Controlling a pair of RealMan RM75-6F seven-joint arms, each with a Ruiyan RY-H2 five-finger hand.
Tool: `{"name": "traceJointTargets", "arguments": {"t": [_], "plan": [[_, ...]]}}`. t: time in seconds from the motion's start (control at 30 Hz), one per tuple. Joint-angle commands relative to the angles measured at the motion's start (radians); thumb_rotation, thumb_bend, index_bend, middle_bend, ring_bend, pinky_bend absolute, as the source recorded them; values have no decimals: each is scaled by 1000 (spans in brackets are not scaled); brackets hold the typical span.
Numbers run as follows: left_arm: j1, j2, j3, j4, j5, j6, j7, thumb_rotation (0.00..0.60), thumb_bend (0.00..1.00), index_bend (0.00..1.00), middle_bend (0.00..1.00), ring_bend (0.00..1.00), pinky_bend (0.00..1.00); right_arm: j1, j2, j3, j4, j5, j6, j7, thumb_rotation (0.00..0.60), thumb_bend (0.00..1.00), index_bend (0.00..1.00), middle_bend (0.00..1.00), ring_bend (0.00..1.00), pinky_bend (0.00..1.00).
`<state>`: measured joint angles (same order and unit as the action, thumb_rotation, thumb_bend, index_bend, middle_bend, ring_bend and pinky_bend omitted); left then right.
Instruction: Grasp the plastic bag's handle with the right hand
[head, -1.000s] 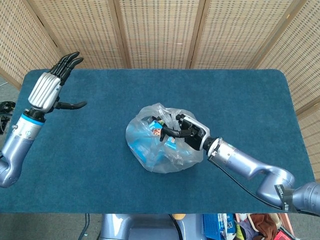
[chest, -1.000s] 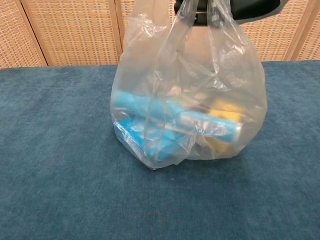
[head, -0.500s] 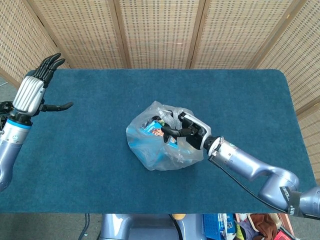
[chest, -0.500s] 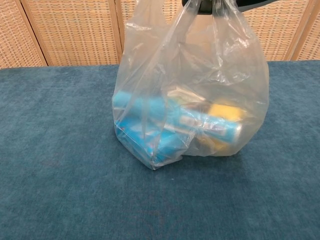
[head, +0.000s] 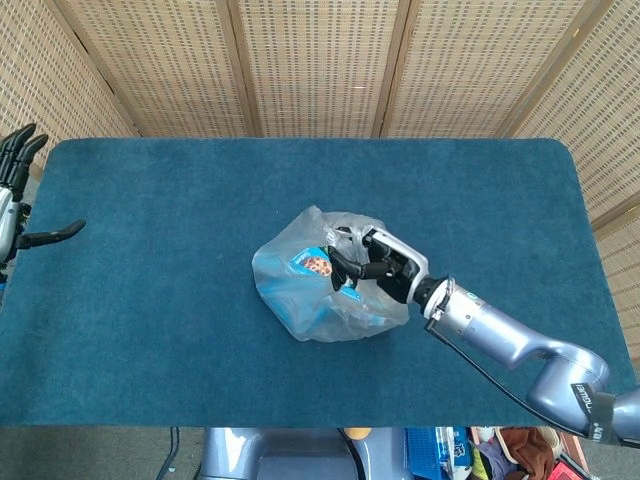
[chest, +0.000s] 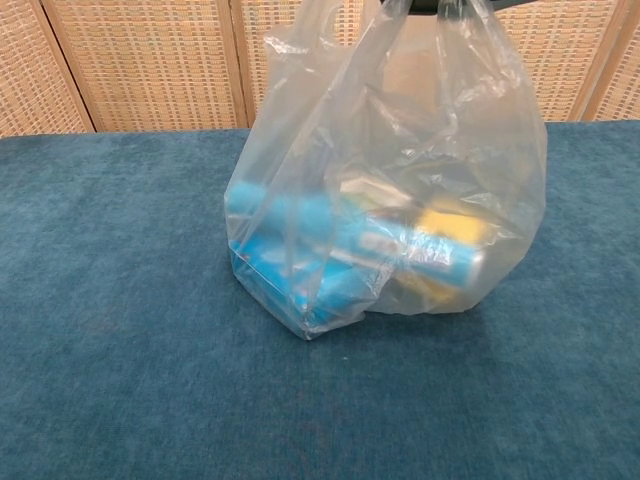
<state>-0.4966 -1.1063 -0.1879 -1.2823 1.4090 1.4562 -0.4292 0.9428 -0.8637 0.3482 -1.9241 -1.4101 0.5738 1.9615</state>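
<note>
1. Head view, setting: wicker screens (head: 320, 65) behind, blue-carpeted counter (head: 150, 330) in front.
2. Head view, bag: clear plastic bag (head: 300, 300) sits mid-counter, blue packets visible inside.
3. Head view, right robot hand (head: 372, 265): over the bag's top on its right side, dark fingers curled into the gathered plastic. Reads as gripping the handle.
4. Head view, left robot hand (head: 15, 195): at the far left edge, well apart from the bag, fingers spread, holding nothing.
5. Chest view, setting: same screens behind, bag (chest: 385, 200) upright on the counter (chest: 120, 380); blue box (chest: 290, 255) and a yellow item (chest: 450, 225) inside.
6. Chest view, handle: handle loops (chest: 440, 30) stretch up taut to the top edge. Only a dark sliver of the right hand shows there, so grip can't be confirmed from this view.
7. Step: my read is the grasp is essentially made; bag bottom looks to be resting on the counter.
8. Next: firm up the closure on both loops; if lifting, pull straight up, since the contents could shift.
</note>
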Motion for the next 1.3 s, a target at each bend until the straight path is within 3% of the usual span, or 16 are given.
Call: {"name": "traceJointTargets", "arguments": {"t": [0.03, 0.2, 0.53, 0.73, 1.0, 1.3], "plan": [[43, 6, 16, -17, -25, 13, 33, 600, 56, 0, 0, 0, 137, -9, 7, 2, 0, -9, -2, -1, 600, 819, 632, 837, 680, 580], [105, 39, 51, -87, -81, -35, 81, 600, 57, 0, 0, 0, 1, -18, 9, -3, 5, -21, -8, -21, 600, 987, 651, 846, 684, 579], [211, 87, 95, -268, -223, -86, 216, 600, 65, 0, 0, 0, 0, -24, -15, -14, 27, 19, -6, -180, 600, 1000, 709, 879, 702, 580], [253, 66, 105, -277, -240, -74, 220, 600, 67, 0, 0, 0, 0, -26, -20, -10, 15, 70, -10, -264, 600, 1000, 723, 890, 727, 613], [273, 35, 99, -245, -214, -81, 211, 600, 69, 0, 0, 0, 0, -14, -4, 38, -17, 183, -72, -316, 600, 1000, 726, 901, 785, 695], [279, 27, 83, -224, -198, -105, 192, 600, 72, 0, 0, 0, 0, 9, 27, 91, -50, 307, -119, -444, 600, 1000, 737, 916, 905, 890]]}}
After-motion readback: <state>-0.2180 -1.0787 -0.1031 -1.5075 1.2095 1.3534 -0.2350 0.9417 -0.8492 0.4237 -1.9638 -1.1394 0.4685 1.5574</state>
